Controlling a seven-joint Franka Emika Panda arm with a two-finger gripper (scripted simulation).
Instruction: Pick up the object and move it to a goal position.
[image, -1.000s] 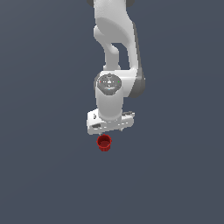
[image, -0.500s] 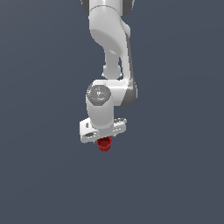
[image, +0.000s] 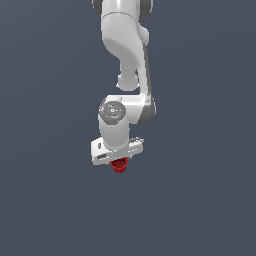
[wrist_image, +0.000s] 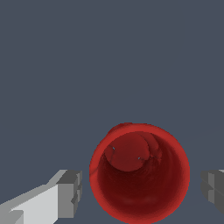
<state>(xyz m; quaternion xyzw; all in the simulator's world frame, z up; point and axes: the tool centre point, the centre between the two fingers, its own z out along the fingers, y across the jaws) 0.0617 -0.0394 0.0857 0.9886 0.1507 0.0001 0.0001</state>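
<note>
Cup (wrist_image: 140, 175) (base hidden) between fingers (wrist_image: 70, 194)

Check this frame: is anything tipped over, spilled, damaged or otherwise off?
Nothing stands out. The red cup stands upright with its hollow top facing the wrist camera, and it looks whole and empty. The gripper is open, one finger on each side of the cup, with gaps showing. In the exterior view the cup sits just under the hand.

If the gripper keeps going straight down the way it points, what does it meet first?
Probably the surface beneath: the gripper is open, its fingers apart on either side of the red cup, so they look set to pass around it. Depth is unclear.
</note>
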